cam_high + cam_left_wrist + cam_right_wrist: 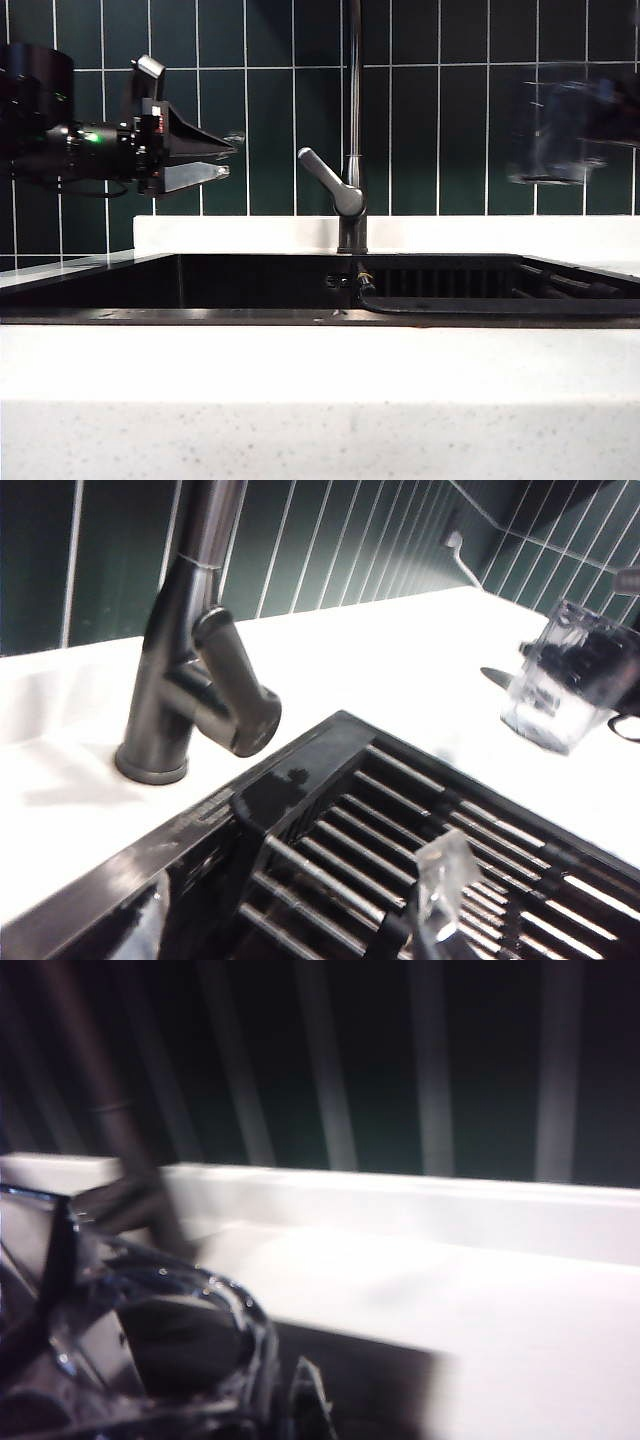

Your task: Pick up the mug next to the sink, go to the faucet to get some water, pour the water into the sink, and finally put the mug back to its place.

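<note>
**Caller 1:** Over the sink (100,285), up on the left of the exterior view, the left gripper (222,157) hangs in the air, pointing across toward the faucet (352,130). Its 2 fingers stand apart, nothing between them, released and bare.

**Caller 2:** And its wrist camera agrees. You get the faucet (185,670) close up, dark base planted on the white counter (400,670), stubby lever angled out toward the basin. Below it sits the ribbed rack section of the sink (330,800), and 1 pale fingertip (445,875) shows above those ribs.

**Caller 1:** Now the right side. What have we got?

**Caller 2:** High at the right of the exterior view, in front of the green tile wall (450,130), the mug (548,125) is a clear glassy blur, well above the counter (300,365) and apart from the faucet. The right gripper (605,115) is smeared too, but it is clenched on that mug.

**Caller 1:** The left wrist view catches it as well: the mug (560,680) lifted off the white top, dark fingers wrapped at its side.

**Caller 2:** From the right wrist camera, the mug (150,1340) fills the near corner, rim and faceted wall glinting, very blurred. Whether any water is inside, I cannot tell.
</note>
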Action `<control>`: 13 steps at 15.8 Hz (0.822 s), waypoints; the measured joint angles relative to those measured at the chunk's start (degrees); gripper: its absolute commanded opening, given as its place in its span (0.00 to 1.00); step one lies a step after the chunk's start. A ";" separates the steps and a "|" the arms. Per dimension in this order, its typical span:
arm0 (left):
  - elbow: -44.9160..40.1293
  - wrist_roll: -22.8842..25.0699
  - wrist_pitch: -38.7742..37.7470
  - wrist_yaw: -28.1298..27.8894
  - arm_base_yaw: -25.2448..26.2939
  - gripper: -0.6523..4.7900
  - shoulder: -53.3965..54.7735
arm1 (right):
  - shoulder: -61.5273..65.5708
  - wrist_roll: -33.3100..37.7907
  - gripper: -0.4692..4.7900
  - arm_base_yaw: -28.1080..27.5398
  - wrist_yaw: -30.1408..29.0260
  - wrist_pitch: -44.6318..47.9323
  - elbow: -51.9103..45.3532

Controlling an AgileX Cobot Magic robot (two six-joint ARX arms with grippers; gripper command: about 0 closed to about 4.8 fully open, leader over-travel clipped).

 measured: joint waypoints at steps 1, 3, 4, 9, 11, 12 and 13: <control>1.66 -0.35 0.04 0.22 -0.09 0.70 0.87 | -0.50 0.00 0.08 2.16 0.04 -1.77 0.94; 4.52 0.24 0.07 1.01 -0.11 0.70 2.25 | -0.48 0.02 0.08 5.73 0.02 -4.35 2.99; 6.54 0.50 0.00 2.10 -0.13 0.70 3.34 | -0.37 0.02 0.08 7.32 0.11 -6.25 4.26; 25.62 -1.92 -5.81 6.64 -1.07 0.72 14.82 | 1.18 -0.20 0.08 15.89 0.22 -12.92 12.90; 33.03 -2.12 -9.40 8.20 -2.95 0.95 19.61 | 3.61 -0.22 0.08 18.53 0.31 -16.79 17.94; 35.23 -2.12 -10.14 8.41 -3.78 0.96 21.22 | 4.90 -0.22 0.08 19.80 0.24 -17.84 19.69; 36.24 -2.01 -10.32 8.35 -4.17 0.96 22.05 | 5.62 -0.20 0.08 20.48 0.22 -18.21 20.83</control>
